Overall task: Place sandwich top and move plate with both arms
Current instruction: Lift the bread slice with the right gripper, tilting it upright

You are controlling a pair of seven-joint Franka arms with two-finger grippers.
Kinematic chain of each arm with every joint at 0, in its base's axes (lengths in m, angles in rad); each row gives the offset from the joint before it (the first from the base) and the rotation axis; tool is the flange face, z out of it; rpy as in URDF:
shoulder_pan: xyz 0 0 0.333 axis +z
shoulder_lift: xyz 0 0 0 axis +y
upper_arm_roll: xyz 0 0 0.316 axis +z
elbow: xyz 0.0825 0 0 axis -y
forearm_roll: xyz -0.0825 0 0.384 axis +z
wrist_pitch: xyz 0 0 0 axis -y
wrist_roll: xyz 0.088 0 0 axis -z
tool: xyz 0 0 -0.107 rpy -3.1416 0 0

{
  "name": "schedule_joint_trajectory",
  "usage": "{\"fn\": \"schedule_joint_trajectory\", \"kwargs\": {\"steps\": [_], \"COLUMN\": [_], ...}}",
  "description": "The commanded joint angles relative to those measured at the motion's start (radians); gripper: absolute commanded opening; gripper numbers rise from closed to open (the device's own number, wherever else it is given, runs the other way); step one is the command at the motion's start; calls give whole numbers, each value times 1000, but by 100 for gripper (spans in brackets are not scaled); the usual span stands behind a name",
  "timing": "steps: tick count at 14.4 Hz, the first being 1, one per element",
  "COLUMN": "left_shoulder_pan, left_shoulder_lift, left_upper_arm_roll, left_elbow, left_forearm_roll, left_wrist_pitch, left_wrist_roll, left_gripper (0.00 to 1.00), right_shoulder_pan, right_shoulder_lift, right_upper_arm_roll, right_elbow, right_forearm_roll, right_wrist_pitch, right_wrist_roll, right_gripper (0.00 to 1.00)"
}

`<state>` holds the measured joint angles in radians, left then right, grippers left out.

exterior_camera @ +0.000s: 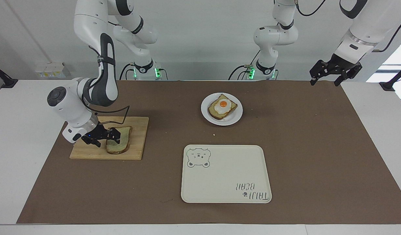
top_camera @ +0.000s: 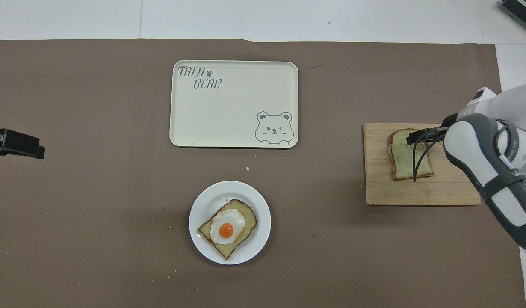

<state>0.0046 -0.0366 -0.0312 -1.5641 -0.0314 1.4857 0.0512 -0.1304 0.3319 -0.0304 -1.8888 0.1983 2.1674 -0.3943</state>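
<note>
— Brown mat (exterior_camera: 318,147) covers the table. Where's the sandwich top (exterior_camera: 119,145)?

— Flat on the wooden cutting board (exterior_camera: 138,137), toward my right arm's end. My right gripper (exterior_camera: 102,138) is coming down above it, fingers spread, nothing held.

— What's around?

— In the overhead view the plate (top_camera: 258,214) with egg toast (top_camera: 228,229) lies at the board's eight o'clock; the bear tray (top_camera: 233,102) is at the plate's twelve. Nothing stands between board and plate. My left gripper (exterior_camera: 334,72) waits open high over the mat's side edge.

The cream tray (top_camera: 233,104) reads "TAIJI BEAR".
</note>
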Motion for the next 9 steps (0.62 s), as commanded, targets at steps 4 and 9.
{"fn": "schedule_joint_trajectory", "kwargs": {"steps": [4,9], "left_shoulder_pan": [-3,-3], "left_shoulder_lift": [-19,-19], "left_upper_arm_roll": [4,5], "left_elbow": [-17,-17], "left_forearm_roll": [8,8], "left_wrist_pitch": [-7,-7], "left_wrist_roll": [9,9], "left_gripper": [100,100], "right_shoulder_pan": [-34,-63], "right_shoulder_lift": [-59,-57], "right_upper_arm_roll": [9,9], "right_elbow": [-92,-108], "right_forearm_roll": [73,93], "right_wrist_pitch": [-8,-5], "right_wrist_roll": [-98,-140], "right_gripper": [100,55]}}
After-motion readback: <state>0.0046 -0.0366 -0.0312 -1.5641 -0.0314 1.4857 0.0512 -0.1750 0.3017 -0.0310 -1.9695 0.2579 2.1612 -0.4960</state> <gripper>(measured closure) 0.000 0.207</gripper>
